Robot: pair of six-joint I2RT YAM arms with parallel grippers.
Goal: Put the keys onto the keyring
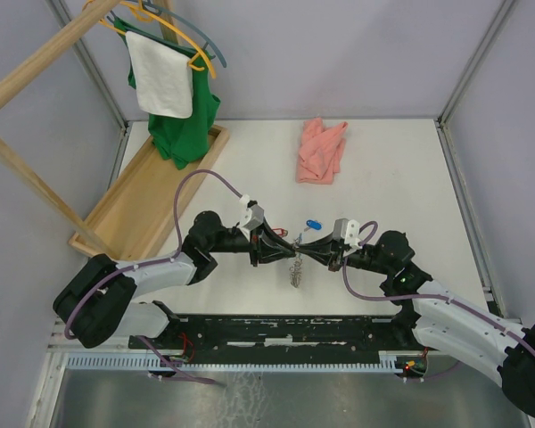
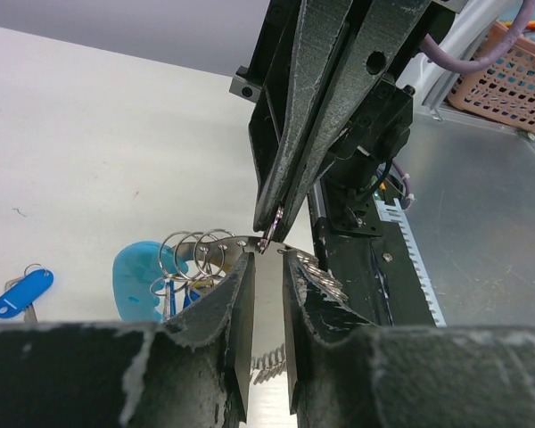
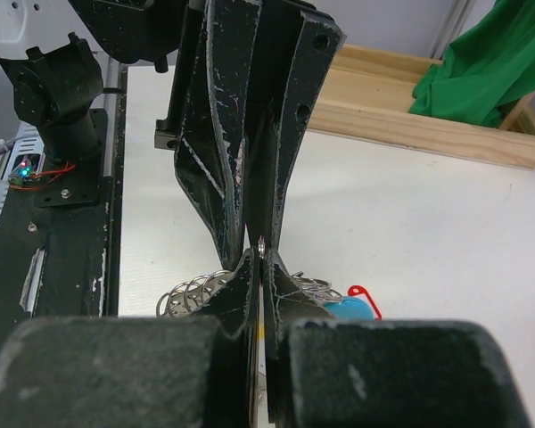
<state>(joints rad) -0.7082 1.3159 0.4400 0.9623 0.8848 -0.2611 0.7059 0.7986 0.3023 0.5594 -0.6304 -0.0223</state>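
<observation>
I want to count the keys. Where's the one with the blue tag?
In the top view, the blue-tagged key lies near the middle of the table, just beyond the keyring, between it and the pink cloth.

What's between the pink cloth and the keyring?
A blue-tagged key lying just beyond the keyring; rest up to the pink cloth is bare table. Top view shows it.

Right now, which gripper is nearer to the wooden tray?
Left. The left gripper is right of the wooden tray; the right gripper lies beyond it, farther right.
</observation>
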